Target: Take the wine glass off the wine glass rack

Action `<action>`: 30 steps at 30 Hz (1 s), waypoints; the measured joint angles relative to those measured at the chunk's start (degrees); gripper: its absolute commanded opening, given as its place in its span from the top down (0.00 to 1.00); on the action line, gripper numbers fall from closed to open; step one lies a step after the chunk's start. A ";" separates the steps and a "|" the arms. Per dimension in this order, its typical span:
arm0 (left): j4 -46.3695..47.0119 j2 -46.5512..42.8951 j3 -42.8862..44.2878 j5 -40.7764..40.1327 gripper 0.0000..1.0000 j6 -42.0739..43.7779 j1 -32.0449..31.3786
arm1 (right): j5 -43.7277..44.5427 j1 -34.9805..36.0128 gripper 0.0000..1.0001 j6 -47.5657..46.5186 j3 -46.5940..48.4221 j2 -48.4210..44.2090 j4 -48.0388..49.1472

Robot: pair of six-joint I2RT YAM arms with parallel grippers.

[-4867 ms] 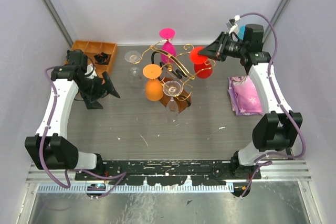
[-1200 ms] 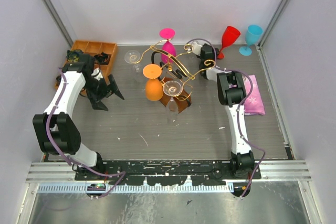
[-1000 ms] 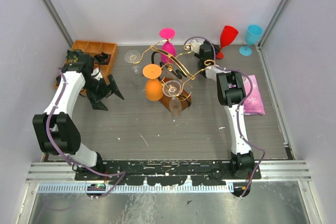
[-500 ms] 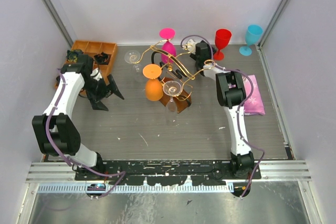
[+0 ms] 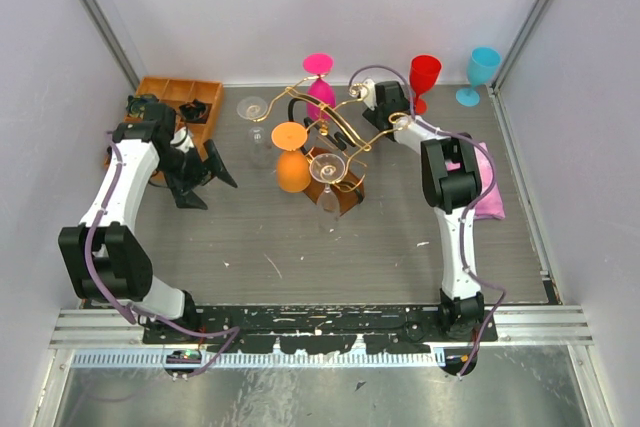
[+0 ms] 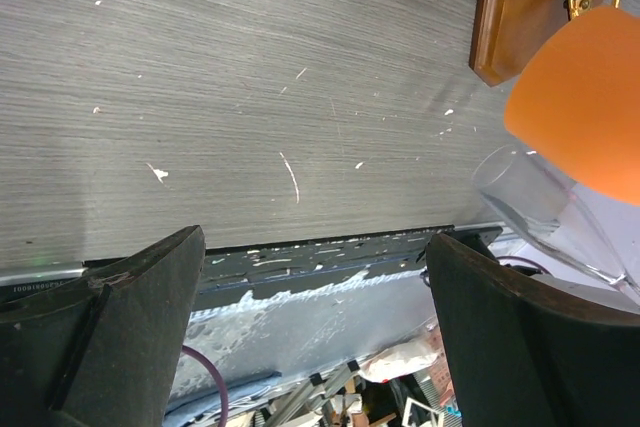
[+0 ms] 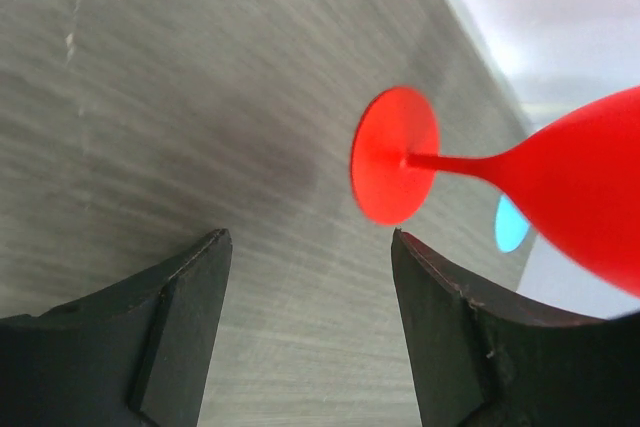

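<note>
Top external view: the left jaws gape empty over the counter, well left of the wine glass rack. The right jaws, apart and empty, are the nearer pair. The red wine glass stands just to their right on the counter, clear of the rack, with its stem vertical and its foot down.

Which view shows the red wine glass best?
Top external: the whole red wine glass shows, standing upright on the table at its far side. Right wrist shows only its foot, stem and part of the bowl, close and blurred, ahead of the open right gripper. Left wrist misses it.
</note>
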 measured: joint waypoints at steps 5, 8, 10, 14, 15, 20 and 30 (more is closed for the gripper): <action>0.00 -0.35 0.00 0.35 0.01 -0.02 0.00 | -3.65 -0.20 0.27 6.08 2.75 -1.60 -12.13; -0.02 -0.52 0.00 0.39 0.01 -0.02 0.00 | -7.82 -0.81 0.26 10.10 2.38 -3.65 -18.78; -0.02 -0.76 0.00 0.37 0.01 -0.02 0.00 | -10.60 -1.51 0.26 12.46 1.18 -5.09 -21.75; -0.02 -1.57 -0.09 0.28 0.01 -0.04 0.00 | -16.24 -3.26 0.25 16.46 -0.85 -7.54 -27.45; -0.02 -1.84 -0.20 0.15 0.01 -0.07 0.00 | -17.46 -3.69 0.25 17.35 -1.31 -8.04 -28.87; -0.09 -2.80 -1.29 -0.48 0.01 -0.24 0.00 | -21.62 -5.64 0.26 20.63 -2.89 -9.55 -34.42; -0.81 -3.63 -1.46 -2.82 0.01 -0.90 0.00 | -27.93 -8.11 0.29 30.64 -8.00 -14.47 -45.13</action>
